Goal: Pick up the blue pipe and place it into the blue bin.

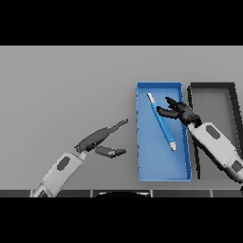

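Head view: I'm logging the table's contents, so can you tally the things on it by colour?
Blue: 2, the blue bin and the blue pipe lying in it
Dark grey: 1, the bin to the blue one's right
Total: 3

You can't see all of the right arm [219,149]; it runs off the right side. The right hand [182,112] sits over the blue bin [142,142] and hides a bit of its floor and right wall. You can't tell if its fingertips touch the blue pipe [162,122] or just sit close beside it. The dark bin [212,85] is partly covered by the right arm, and its lower part is hidden. The left arm [59,171] is cut off at the bottom. The pipe's grey ends are both in plain sight.
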Robot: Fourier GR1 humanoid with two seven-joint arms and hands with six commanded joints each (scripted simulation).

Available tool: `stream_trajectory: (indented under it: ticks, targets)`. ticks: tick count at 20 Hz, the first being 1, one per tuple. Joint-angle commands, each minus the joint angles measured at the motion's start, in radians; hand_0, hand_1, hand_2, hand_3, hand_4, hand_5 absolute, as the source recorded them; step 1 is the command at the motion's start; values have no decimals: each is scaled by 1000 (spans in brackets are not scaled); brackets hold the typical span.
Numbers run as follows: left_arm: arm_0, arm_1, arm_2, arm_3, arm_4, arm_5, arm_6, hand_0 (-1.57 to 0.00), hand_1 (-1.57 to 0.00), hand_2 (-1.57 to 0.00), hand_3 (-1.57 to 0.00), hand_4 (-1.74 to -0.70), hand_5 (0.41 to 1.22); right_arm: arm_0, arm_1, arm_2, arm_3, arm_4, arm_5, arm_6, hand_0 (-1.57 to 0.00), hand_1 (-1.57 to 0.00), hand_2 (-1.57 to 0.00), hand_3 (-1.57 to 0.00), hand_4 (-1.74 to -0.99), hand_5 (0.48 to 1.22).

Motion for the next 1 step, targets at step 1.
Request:
stream_trajectory:
  ticks: [1]
  targets:
    - [4, 4, -1, -7, 2, -2, -2, 1, 1, 1, 1, -826, 474, -8, -1, 1, -2, -1, 13, 5, -20, -15, -14, -8, -1186, 769]
